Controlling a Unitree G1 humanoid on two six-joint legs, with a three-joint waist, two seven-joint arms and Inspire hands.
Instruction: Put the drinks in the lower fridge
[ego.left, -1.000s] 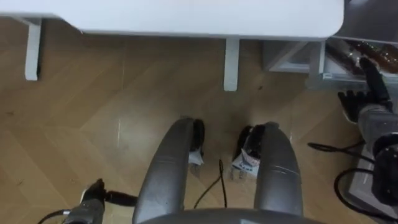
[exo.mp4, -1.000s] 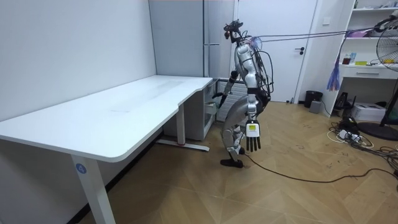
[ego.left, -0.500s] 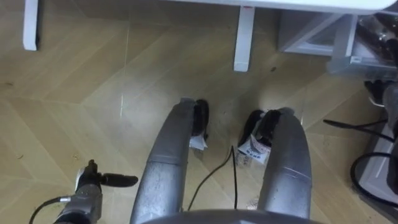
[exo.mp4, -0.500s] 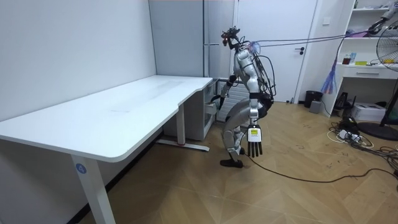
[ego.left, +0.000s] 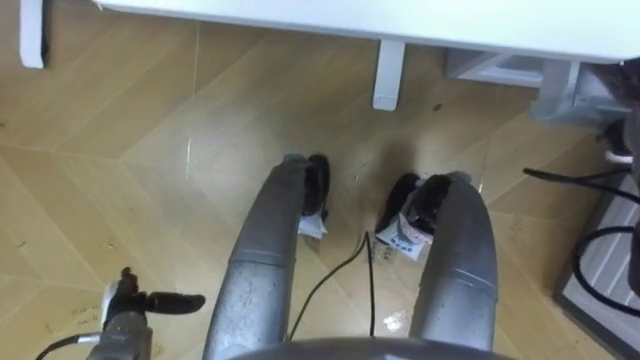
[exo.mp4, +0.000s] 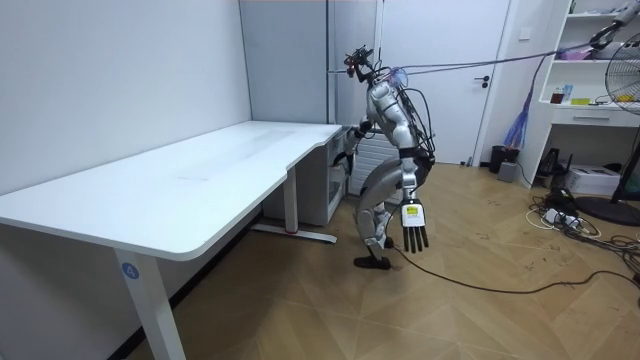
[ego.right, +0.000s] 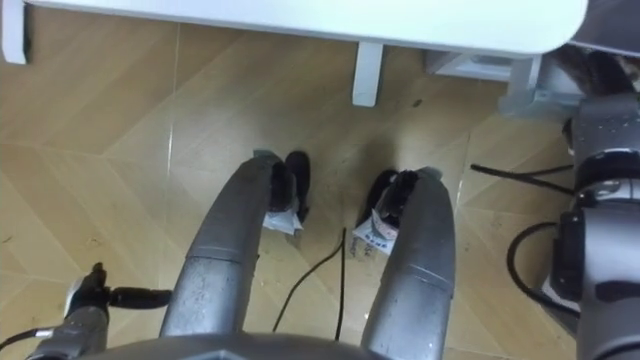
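White flat-topped desk (exo.mp4: 200, 165) as marker: under its far end the right hand (ego.right: 600, 75) reaches toward the low grey fridge cabinet (exo.mp4: 322, 195), its grasp impossible to tell, the left hand (exo.mp4: 413, 222) hangs straight-fingered and empty just off that end, and the drinks, which I cannot place, are probably rigid, slick and weighty, so best gripped mid-body.

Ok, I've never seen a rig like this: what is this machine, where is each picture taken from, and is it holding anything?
It is a two-legged humanoid robot doing housework. Two pictures come from cameras on its head, looking down: its own legs over the wooden floor, the edge of the white desk on top. The third comes from a camera standing in the room: the robot bends at the desk's end, and the desk top looks bare. Its left hand hangs open at its side, holding nothing. Its right hand reaches toward a low white unit under the desk's end; whether it holds something I cannot tell.
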